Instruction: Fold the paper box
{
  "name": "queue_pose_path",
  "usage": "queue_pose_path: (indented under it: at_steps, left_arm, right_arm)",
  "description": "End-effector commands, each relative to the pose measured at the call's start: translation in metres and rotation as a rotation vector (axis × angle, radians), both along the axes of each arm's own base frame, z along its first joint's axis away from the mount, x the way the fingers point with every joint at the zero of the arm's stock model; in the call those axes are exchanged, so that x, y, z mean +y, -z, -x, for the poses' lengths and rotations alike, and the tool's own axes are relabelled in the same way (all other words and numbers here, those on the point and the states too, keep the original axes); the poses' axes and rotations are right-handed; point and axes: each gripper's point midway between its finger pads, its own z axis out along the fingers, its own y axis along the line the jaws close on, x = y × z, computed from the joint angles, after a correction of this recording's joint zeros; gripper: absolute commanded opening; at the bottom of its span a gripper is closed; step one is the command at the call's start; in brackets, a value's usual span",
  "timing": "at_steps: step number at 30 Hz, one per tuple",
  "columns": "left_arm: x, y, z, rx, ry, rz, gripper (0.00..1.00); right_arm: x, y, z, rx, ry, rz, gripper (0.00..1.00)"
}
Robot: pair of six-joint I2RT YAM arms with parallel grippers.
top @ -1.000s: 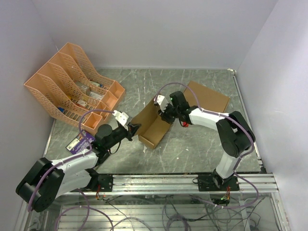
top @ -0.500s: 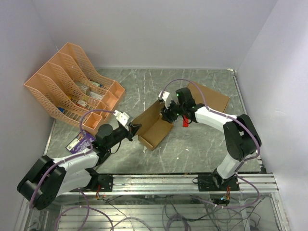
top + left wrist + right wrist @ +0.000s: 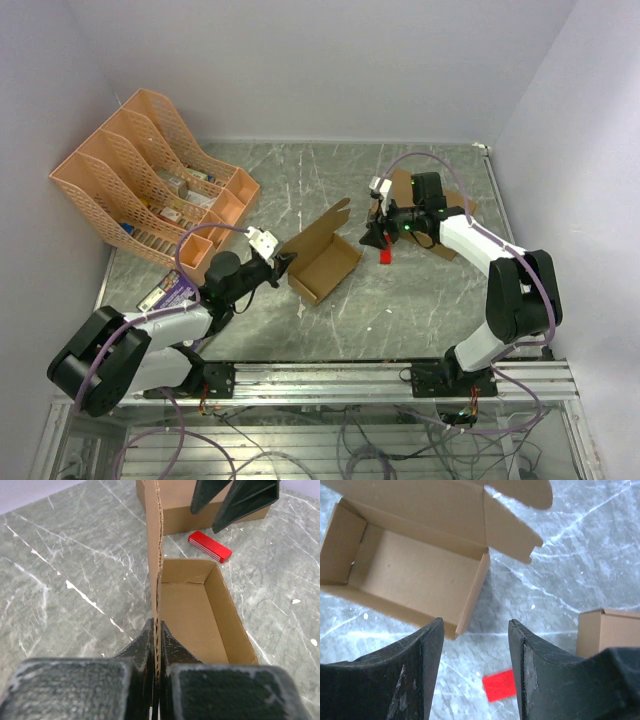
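right hand (image 3: 372,238) withdrew; left hand (image 3: 281,266) grips one paper box (image 3: 325,264).

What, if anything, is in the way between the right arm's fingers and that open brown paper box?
Nothing visible. The right fingers stand open above bare table, with the paper box just ahead of them. A small red object lies on the table behind them, not towards the box.
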Motion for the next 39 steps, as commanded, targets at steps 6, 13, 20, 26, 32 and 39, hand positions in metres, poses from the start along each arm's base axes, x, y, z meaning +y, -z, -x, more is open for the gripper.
queue_pose_path:
  at_steps: [6,13,20,26,32,39]
  left_arm:
    - [-0.016,-0.039,-0.018,-0.128,0.042,0.062,0.07]
    - [-0.004,-0.038,-0.016,-0.009,-0.092,0.152,0.07]
    - [0.001,-0.042,-0.008,0.038,-0.257,0.205,0.07]
    - [0.001,-0.022,-0.007,0.092,-0.311,0.209,0.07]
    - [-0.008,-0.021,-0.003,0.085,-0.302,0.194,0.07]
    - [-0.029,-0.023,0.003,0.088,-0.248,0.199,0.07]
  right_arm:
    - [-0.019,0.021,0.054,0.061,-0.213,-0.020,0.13]
    - [-0.054,0.039,0.006,0.341,0.433,0.050,0.00]
    - [-0.047,0.069,0.003,0.465,0.771,0.081,0.00]
    - [-0.027,0.095,-0.007,0.556,0.801,0.091,0.00]
    - [-0.018,0.085,-0.031,0.525,0.875,0.080,0.00]
    - [0.011,0.089,-0.028,0.597,0.899,0.124,0.00]
